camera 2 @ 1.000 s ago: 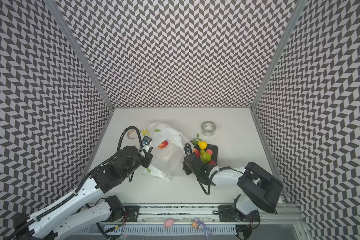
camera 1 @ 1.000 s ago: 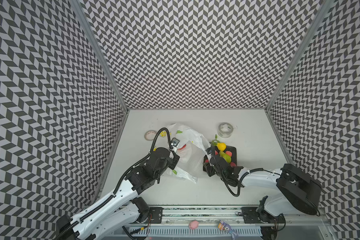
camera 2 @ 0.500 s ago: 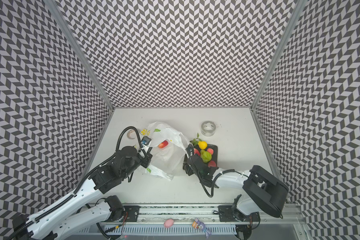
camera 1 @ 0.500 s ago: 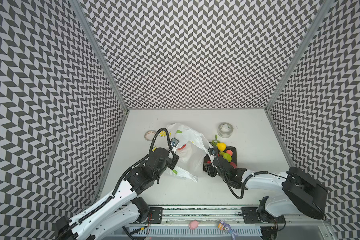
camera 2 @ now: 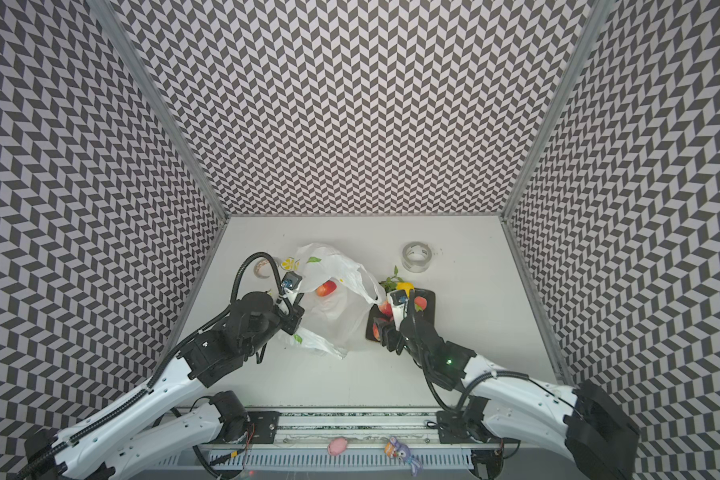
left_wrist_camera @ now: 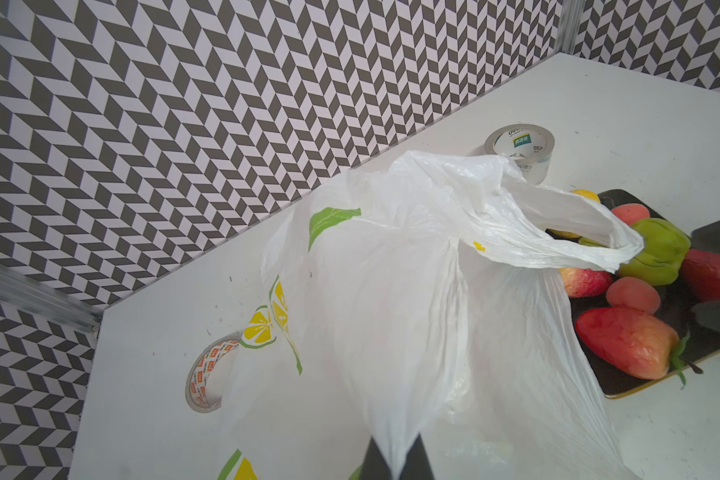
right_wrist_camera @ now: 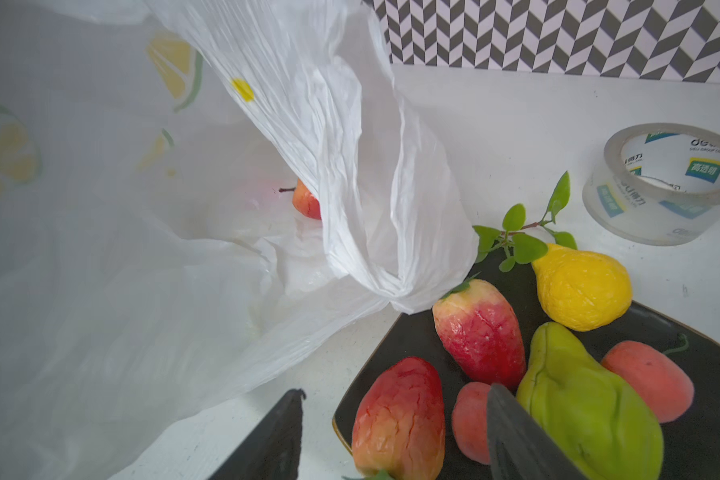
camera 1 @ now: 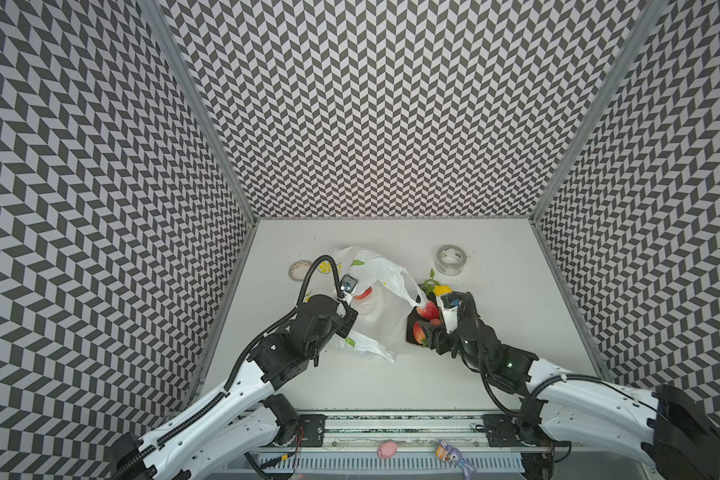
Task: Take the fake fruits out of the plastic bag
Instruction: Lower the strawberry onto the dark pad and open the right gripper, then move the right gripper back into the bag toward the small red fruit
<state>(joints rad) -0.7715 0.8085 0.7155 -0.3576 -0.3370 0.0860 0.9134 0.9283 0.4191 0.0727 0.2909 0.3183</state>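
The white plastic bag (camera 1: 375, 299) printed with lemon slices lies at mid-table. My left gripper (left_wrist_camera: 395, 461) is shut on a pinched fold of it. One red fake fruit (right_wrist_camera: 306, 201) still shows inside the bag, also in a top view (camera 2: 326, 288). My right gripper (right_wrist_camera: 395, 390) is open over the near corner of the dark tray (right_wrist_camera: 408, 336), its fingers standing either side of a red strawberry (right_wrist_camera: 398, 415) that lies on the tray. A second strawberry (right_wrist_camera: 479, 328), a yellow lemon (right_wrist_camera: 580, 286), a green fruit (right_wrist_camera: 587, 407) and pink-orange ones (right_wrist_camera: 647, 380) lie on it too.
A clear tape roll (camera 1: 450, 259) stands behind the tray. A flatter tape roll (camera 1: 300, 270) lies left of the bag, partly under it. A bag handle (right_wrist_camera: 391, 249) droops onto the tray's edge. Patterned walls close three sides.
My right gripper's jaws have spread wider over the tray, and the arm has swung clearly to the right. The left gripper and the bag have stayed put.
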